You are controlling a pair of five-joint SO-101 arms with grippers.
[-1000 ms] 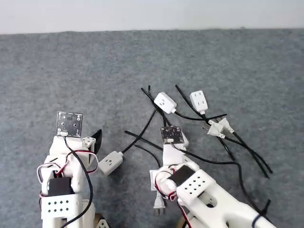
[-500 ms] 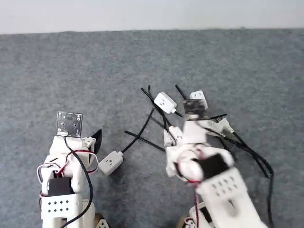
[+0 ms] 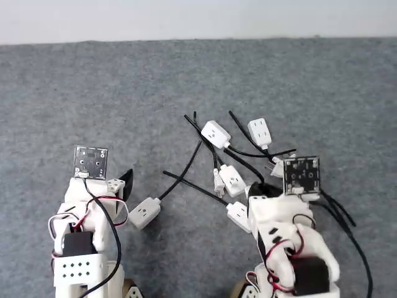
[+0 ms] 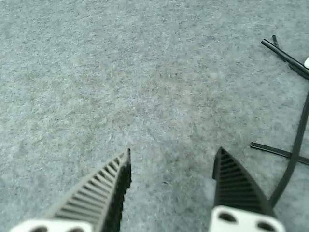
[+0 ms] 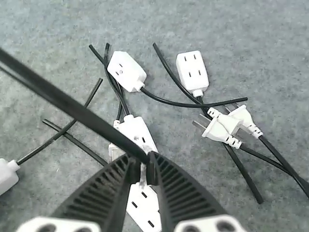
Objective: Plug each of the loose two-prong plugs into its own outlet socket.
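Note:
My right gripper [image 5: 143,164] is shut on a black cord [image 5: 63,104] that runs slantwise to its fingertips. It hangs just above a white outlet socket [image 5: 143,202], with a second white piece [image 5: 137,131] beyond it. Two more sockets [image 5: 126,71] [image 5: 192,71] lie farther out, and a pair of two-prong plugs [image 5: 226,126] lies beside them. In the high view the right gripper [image 3: 255,188] sits between two sockets [image 3: 232,180] [image 3: 239,215] and the plugs [image 3: 283,166]. My left gripper [image 4: 171,157] is open over bare carpet, beside a lone socket [image 3: 144,213].
Black cords [image 3: 186,167] cross the grey carpet [image 3: 124,93] between the sockets and trail off to the right [image 3: 335,208]. Another small plug [image 3: 218,180] lies against the middle socket. The far carpet and the left side are open floor.
The right arm swung from the middle out over the sockets, then back to the right. Two sockets now show where it stood. The left arm has not moved.

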